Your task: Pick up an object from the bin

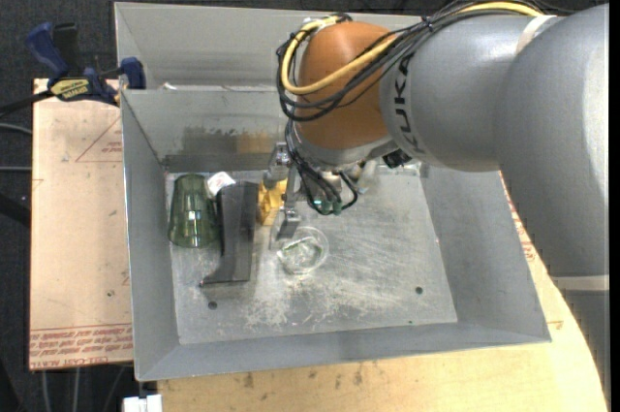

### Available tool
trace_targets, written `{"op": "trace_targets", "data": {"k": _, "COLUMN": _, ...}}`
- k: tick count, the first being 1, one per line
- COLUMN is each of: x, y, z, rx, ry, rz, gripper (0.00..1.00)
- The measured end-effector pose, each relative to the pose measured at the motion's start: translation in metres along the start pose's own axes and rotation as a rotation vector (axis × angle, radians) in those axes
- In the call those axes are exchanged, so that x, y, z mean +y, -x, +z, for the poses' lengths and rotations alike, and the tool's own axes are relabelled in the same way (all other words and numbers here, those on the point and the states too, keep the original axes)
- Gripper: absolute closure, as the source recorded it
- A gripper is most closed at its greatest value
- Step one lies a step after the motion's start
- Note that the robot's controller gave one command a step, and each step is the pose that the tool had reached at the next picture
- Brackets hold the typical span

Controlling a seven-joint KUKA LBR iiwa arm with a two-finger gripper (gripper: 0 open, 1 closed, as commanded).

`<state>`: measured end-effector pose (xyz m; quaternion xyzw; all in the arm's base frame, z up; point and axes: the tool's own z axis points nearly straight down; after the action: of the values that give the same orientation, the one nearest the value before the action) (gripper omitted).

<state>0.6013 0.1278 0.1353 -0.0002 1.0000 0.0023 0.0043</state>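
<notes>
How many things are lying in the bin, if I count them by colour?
Green: 1, green cup
Dark grey: 1, angled bracket
Yellow: 1, yellow piece, partly hidden
White: 1, white scrap
Clear: 1, clear cup
Total: 5

The grey arm point(484, 90) reaches in from the frame's right, orange-covered wrist point(339, 85) at centre, gripper point(287, 211) pointing down.

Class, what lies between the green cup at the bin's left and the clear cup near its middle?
A dark grey angled bar lies between the green cup and the clear cup, seen in the camera view.
</notes>
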Motion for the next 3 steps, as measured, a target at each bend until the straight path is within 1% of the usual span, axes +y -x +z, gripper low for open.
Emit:
{"op": "trace_targets", "data": {"k": 1, "x": 0.0, "y": 0.0, "z": -0.002, "rx": 0.001, "ry": 0.0, "rz": 0.0, "gripper": 0.0}}
{"op": "trace_targets", "data": {"k": 2, "x": 0.016, "y": 0.034, "z": 0.013, "rx": -0.006, "ry": 0.001, "rz": 0.049, "gripper": 0.0}}
{"op": "trace_targets", "data": {"k": 3, "x": 0.014, "y": 0.026, "z": 0.025, "rx": 0.006, "ry": -0.003, "rz": 0.049, "gripper": 1.0}}
